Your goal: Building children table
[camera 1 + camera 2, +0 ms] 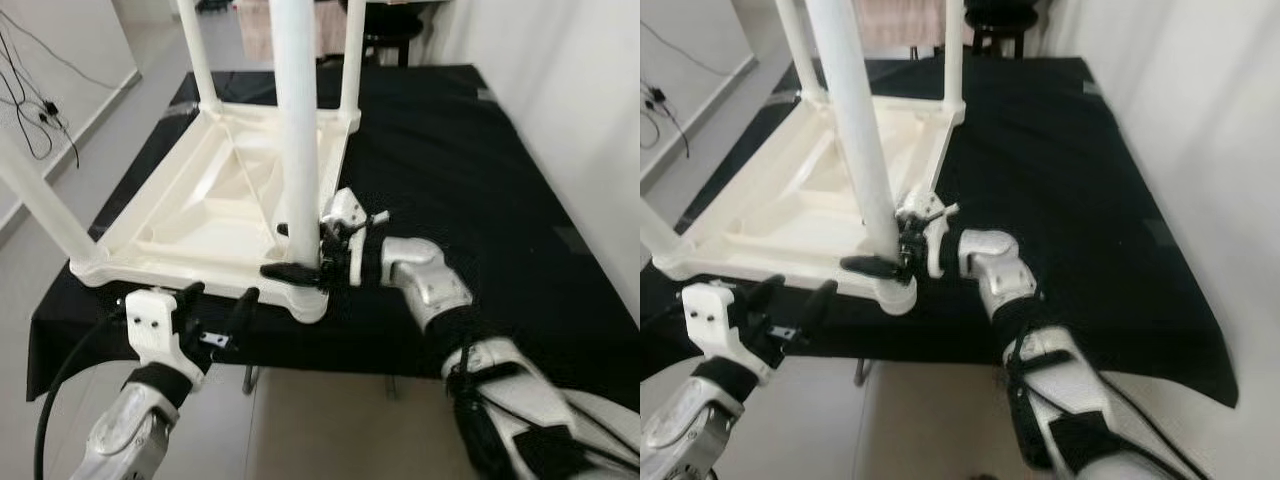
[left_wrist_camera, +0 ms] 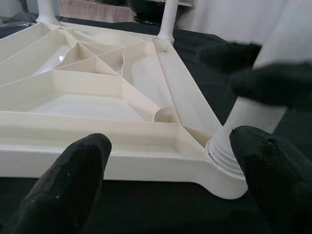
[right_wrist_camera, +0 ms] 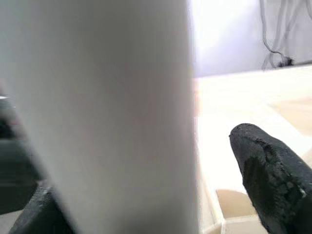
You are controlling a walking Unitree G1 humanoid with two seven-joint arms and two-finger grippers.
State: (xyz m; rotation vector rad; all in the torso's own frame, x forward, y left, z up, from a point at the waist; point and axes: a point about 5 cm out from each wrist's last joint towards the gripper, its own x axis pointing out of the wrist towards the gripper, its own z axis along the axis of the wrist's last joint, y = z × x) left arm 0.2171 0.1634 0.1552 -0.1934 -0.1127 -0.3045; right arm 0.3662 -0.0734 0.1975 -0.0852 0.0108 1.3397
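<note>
Left side: left pincer [image 1: 220, 305] hovers low at the near edge of the table [image 1: 480, 180], just in front of the upturned children table top [image 1: 215, 200]. Fingers spread wide, holding nothing; in the left wrist view they frame the near rim and the corner socket [image 2: 224, 158], not touching either.

Centre: the white plastic top lies underside up on the black cloth, ribs showing. Legs stand upright at the far corners [image 1: 195, 50], and one more leans out at the left near corner [image 1: 40, 200].

Right of centre: the near-right leg [image 1: 297, 130] stands upright in its corner socket. Thread rings show at its base, so it looks not fully seated.

Right: right pincer [image 1: 315, 255] is open around this leg low down, one finger on each side, just above the socket.

Step in hand, as judged: fitting or screwing the last leg home.

Next move calls for turning or pressing the leg down while it stays vertical. The left pincer is well placed to brace the rim so the top does not slide or spin on the cloth.
</note>
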